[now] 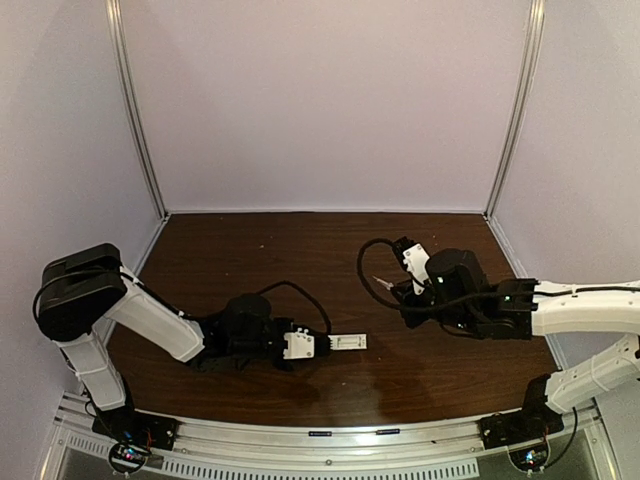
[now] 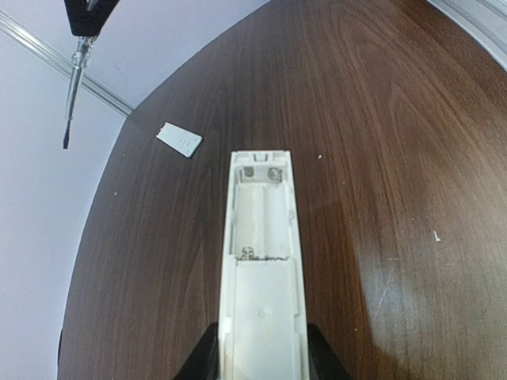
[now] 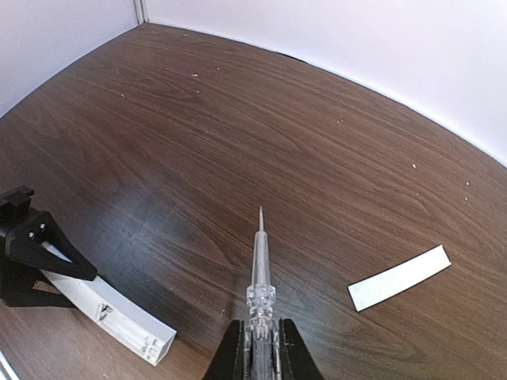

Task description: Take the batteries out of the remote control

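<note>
Flat on the desk, compartment upward: remote control, near end clamped in left claw. Well apart, right claw pinching the raised screwdriver. Lower the tip into the open compartment; lever gently beside the springs. No battery plainly visible.

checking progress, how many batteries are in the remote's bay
0. The remote control, held in the left gripper, shows an empty bay; none visible on the table, though some may be hidden.

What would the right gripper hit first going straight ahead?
Likely just bare table: the right gripper aims its screwdriver between the remote control and the white strip, neither in its line.
</note>
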{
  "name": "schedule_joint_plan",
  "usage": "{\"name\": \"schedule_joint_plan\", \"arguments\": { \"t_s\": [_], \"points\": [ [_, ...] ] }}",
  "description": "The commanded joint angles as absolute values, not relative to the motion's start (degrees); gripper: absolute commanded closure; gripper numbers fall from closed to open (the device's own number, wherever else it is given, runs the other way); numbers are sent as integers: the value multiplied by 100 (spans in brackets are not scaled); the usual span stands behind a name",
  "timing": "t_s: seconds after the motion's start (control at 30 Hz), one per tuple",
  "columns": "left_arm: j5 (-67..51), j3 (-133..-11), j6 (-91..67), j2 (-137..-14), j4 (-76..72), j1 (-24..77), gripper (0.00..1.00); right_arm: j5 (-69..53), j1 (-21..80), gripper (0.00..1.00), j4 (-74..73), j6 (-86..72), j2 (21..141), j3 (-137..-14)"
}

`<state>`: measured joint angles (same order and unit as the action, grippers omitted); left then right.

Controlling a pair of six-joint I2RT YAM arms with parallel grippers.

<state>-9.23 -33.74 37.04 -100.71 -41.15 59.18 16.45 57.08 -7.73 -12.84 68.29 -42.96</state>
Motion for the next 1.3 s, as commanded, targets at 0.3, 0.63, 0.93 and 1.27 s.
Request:
{"name": "schedule_joint_plan", "arguments": {
  "t_s": [0.3, 0.63, 0.93, 1.27],
  "points": [
    [-636, -3366, 2914, -9888, -4689, 5731, 100, 2604, 5679, 100, 2591, -2041, 7987, -3115],
    [-324, -3305, 2563, -9896, -4815, 5611, 100, 2911, 5637, 100, 3500, -2224, 9189, -3134],
    [-154, -3299, 2328, -9897, -4801, 5498, 100, 2696, 5425, 91, 4124, -2401, 9905, -3016],
    [-162, -3287, 2251, -9897, -4835, 5434, 100, 2217, 5209, 85, 4525, -2551, 10314, -2883]
  ]
}}
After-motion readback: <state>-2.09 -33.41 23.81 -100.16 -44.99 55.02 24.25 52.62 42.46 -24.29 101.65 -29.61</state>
